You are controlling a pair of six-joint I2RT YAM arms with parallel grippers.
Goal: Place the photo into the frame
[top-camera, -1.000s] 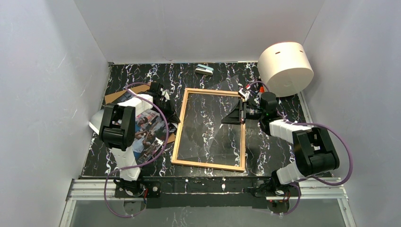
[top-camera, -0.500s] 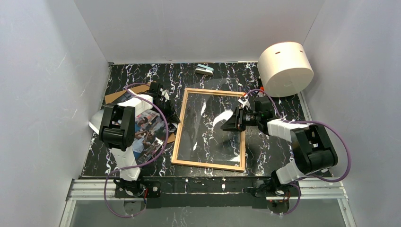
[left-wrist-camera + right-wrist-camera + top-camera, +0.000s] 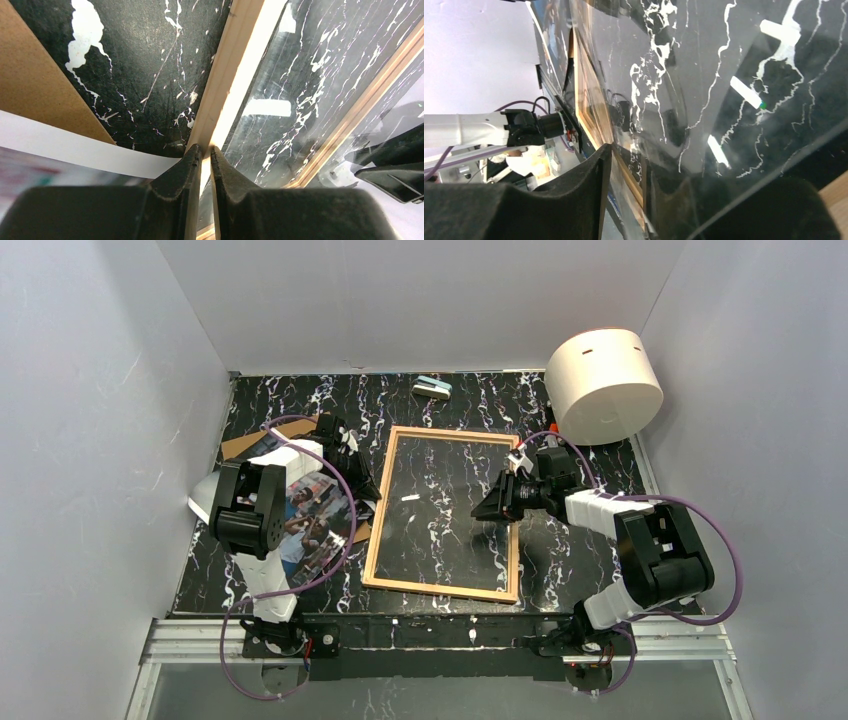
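Frame pinned flat on counter, photo waiting alongside

Clamped shut on the frame's left wooden rail, the left pincer apparently stops it sliding. The right pincer hovers over the frame's glass, jaws parted, holding nothing. The photo lies face-up on brown cardboard just beside the frame. The wall crowds that side.

Light: bright and even, from overhead; the white walls bounce it.
Glare: pale streaks on the frame glass; a bright strip along its wood in the left wrist view.
Shadow: soft dark patch under the right gripper.
Focus: left gripper blurred close up; marbling sharp.
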